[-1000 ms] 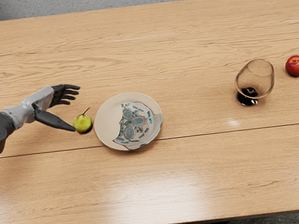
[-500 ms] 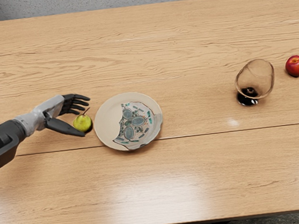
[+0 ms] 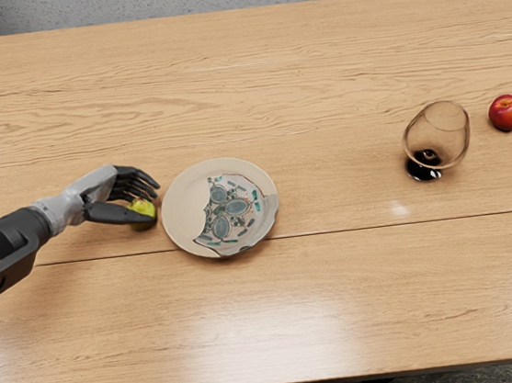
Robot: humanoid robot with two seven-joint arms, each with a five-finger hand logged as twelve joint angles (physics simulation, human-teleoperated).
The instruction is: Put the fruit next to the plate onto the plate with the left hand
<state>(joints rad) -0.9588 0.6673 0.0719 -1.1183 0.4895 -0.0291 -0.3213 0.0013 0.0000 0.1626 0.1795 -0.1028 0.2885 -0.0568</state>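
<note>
The left arm (image 3: 16, 239) comes in low from the left edge, its dark forearm running up and to the right into a grey wrist (image 3: 70, 201). The left hand (image 3: 120, 196) lies knuckles-up. Its 4 black fingers (image 3: 140, 180) curl down over the far side of the pear (image 3: 144, 207), and the thumb (image 3: 115, 213) stretches along the near side, touching it.
</note>
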